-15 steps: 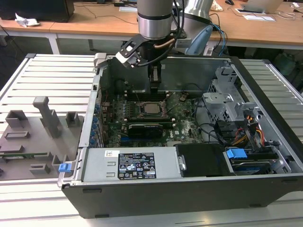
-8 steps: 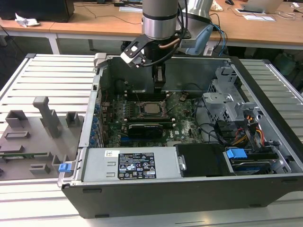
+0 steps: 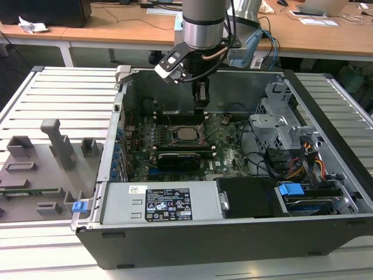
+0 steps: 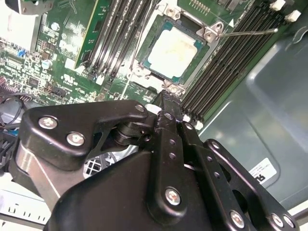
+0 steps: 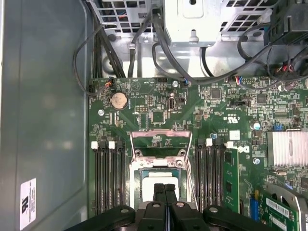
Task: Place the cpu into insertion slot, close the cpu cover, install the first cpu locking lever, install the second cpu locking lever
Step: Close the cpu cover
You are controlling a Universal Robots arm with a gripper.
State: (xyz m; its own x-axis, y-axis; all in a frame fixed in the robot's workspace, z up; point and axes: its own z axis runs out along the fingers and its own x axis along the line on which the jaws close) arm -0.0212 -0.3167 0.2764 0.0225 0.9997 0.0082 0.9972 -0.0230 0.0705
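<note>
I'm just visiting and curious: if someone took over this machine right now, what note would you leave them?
Gripper: shut, holding nothing, tips close above the edge of the socket.
Chip: lying flat in the socket.
Cover: flipped open beyond the socket.
Done: chip placed.
Left: closing the cover and fastening both levers; one lever sticks out free.

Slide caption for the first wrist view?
End effector shut over the seated chip, cover flipped open.
</note>
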